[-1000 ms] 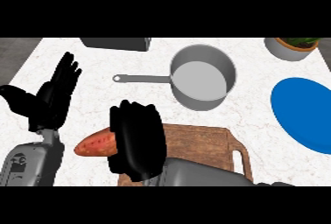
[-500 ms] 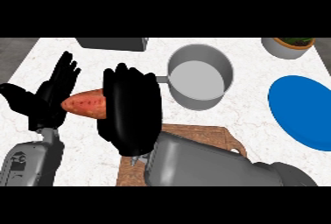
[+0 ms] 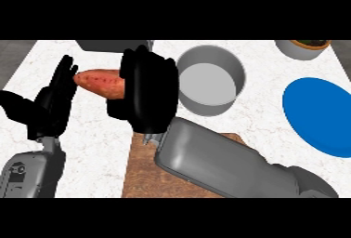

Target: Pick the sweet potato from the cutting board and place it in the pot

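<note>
An orange-red sweet potato [image 3: 99, 82] hangs above the counter, left of the grey pot [image 3: 209, 80]. My right hand [image 3: 147, 90] is shut on it, curled over its right end and hiding that part. The pot's handle is hidden behind this hand. My left hand [image 3: 51, 104] stays open at the left edge, fingers up, resting close beside the potato. The brown cutting board [image 3: 147, 179] lies at the lower middle, mostly covered by my right forearm.
A blue plate [image 3: 322, 116] lies at the right edge. A grey bowl with a plant [image 3: 305, 48] sits at the top right. A dark grey object [image 3: 103, 45] is at the top, behind the potato.
My right hand has carried the sweet potato further from the cutting board, up and toward the pot. The left hand has stayed where it was.
</note>
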`<state>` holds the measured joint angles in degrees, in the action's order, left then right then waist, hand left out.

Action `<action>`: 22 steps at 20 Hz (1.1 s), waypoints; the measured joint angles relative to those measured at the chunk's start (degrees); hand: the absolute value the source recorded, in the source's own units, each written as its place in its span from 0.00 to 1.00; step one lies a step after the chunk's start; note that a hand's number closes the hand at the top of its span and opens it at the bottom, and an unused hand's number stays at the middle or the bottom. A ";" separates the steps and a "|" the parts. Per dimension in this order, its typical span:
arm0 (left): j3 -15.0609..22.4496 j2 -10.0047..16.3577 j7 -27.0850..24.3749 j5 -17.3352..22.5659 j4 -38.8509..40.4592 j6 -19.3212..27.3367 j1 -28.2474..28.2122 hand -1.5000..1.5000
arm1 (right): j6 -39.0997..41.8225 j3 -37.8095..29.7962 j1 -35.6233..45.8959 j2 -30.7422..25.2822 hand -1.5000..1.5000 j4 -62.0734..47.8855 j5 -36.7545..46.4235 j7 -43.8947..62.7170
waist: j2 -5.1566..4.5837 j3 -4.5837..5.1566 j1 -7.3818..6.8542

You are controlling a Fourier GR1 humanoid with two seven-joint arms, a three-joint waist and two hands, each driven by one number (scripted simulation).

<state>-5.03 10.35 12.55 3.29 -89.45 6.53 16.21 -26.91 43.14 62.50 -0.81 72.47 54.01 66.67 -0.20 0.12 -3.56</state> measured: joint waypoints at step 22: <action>-0.30 -0.07 0.05 0.07 -2.88 -0.18 -2.25 0.50 | -9.81 -8.31 0.47 0.48 0.00 -34.75 -2.79 -8.72 | -0.74 -0.10 0.30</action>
<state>-5.33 10.27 12.60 3.36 -92.33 6.35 13.96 -36.72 34.83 62.97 -0.33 37.72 51.22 57.95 -0.95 0.02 -3.26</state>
